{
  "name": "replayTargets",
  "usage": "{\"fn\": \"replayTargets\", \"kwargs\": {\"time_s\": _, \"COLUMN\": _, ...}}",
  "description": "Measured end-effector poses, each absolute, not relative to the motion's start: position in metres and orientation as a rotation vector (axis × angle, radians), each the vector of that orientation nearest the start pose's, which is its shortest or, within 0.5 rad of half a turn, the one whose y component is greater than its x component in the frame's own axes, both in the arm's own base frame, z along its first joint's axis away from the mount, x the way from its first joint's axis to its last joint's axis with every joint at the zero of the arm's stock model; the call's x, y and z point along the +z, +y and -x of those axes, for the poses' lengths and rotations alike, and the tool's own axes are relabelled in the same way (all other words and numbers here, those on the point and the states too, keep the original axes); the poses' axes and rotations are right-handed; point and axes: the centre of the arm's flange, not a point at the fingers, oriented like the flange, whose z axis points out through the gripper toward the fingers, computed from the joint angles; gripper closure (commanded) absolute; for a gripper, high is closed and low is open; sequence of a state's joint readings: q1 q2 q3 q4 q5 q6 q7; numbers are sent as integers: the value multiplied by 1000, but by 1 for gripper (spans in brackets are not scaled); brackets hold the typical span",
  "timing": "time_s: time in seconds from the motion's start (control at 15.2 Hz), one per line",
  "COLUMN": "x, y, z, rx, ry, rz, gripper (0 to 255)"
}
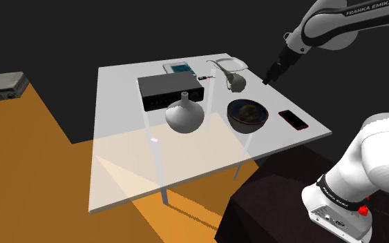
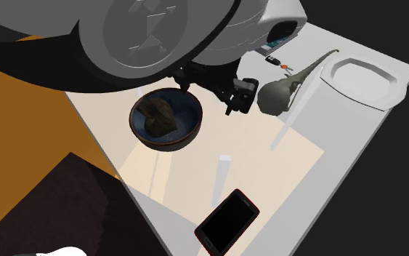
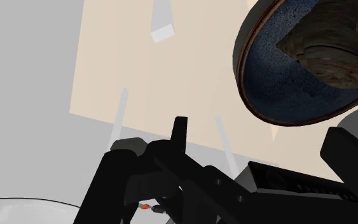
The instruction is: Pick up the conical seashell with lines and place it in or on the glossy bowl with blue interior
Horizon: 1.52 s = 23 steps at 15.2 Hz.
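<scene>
The brownish, ridged seashell (image 2: 158, 118) lies inside the dark bowl with a blue interior (image 2: 189, 125), which stands on the white table (image 1: 124, 138). In the wrist view the shell (image 3: 331, 46) rests in the bowl (image 3: 266, 83), apart from my fingers. My black gripper (image 2: 240, 97) hangs open and empty above the table, just beside the bowl on the side of the long-necked grey vessel (image 2: 277, 96). In the shoulder view the gripper (image 1: 270, 73) is raised up and to the right of the bowl (image 1: 247, 114).
A black box (image 1: 171, 91) and a round grey vase (image 1: 184, 116) stand to the shoulder view's left of the bowl. A black phone (image 1: 293, 119) lies near the table's right edge. A white plate (image 1: 229, 65) and a small device (image 1: 179, 67) sit at the back.
</scene>
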<state>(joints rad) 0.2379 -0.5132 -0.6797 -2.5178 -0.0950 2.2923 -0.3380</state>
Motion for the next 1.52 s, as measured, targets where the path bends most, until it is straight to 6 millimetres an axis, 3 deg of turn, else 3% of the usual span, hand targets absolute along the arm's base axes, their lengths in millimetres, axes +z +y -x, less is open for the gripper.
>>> {"fn": "replayTargets", "kwargs": {"time_s": 0.33, "x": 436, "y": -190, "z": -385, "rx": -395, "ry": 17, "rz": 2963, "gripper": 0}}
{"fn": "replayTargets", "kwargs": {"time_s": 0.4, "x": 436, "y": -190, "z": -385, "rx": -395, "ry": 17, "rz": 2963, "gripper": 255}}
{"fn": "replayTargets", "kwargs": {"time_s": 0.99, "x": 436, "y": -190, "z": -385, "rx": -395, "ry": 17, "rz": 2963, "gripper": 255}}
{"fn": "replayTargets", "kwargs": {"time_s": 1.06, "x": 436, "y": -190, "z": -385, "rx": -395, "ry": 17, "rz": 2963, "gripper": 0}}
{"fn": "replayTargets", "kwargs": {"time_s": 1.19, "x": 432, "y": -189, "z": -384, "rx": -390, "ry": -25, "rz": 2941, "gripper": 0}}
{"fn": "replayTargets", "kwargs": {"time_s": 1.52, "x": 386, "y": -182, "z": -383, "rx": -345, "ry": -480, "rz": 2701, "gripper": 0}}
